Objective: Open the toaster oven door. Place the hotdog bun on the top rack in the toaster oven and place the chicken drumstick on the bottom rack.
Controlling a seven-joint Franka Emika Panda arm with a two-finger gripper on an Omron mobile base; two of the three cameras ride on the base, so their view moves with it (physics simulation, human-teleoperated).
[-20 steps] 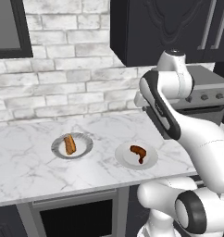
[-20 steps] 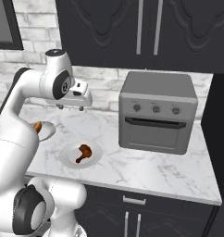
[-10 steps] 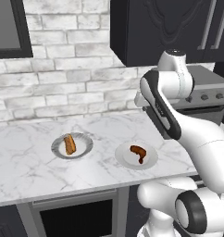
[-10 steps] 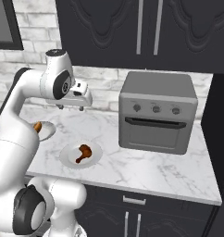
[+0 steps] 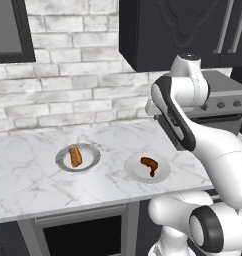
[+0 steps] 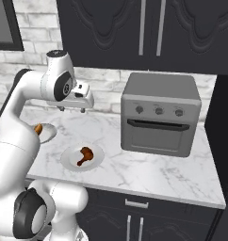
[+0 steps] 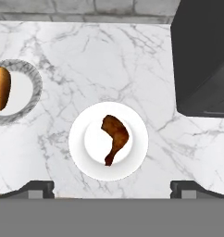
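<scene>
While the gripper (image 6: 73, 109) hangs over the counter (image 7: 132, 60) with its fingers (image 7: 37, 190) spread wide and holding nothing, one chicken drumstick (image 7: 115, 132) lies on a white plate (image 7: 134, 155) just ahead of them, thick end away, narrow end pointing back at the fingers. One hotdog bun (image 7: 0, 89) sits on a grey plate (image 7: 28, 99) off to one side; one toaster oven (image 6: 160, 117), door (image 6: 156, 136) shut, stands at the other
</scene>
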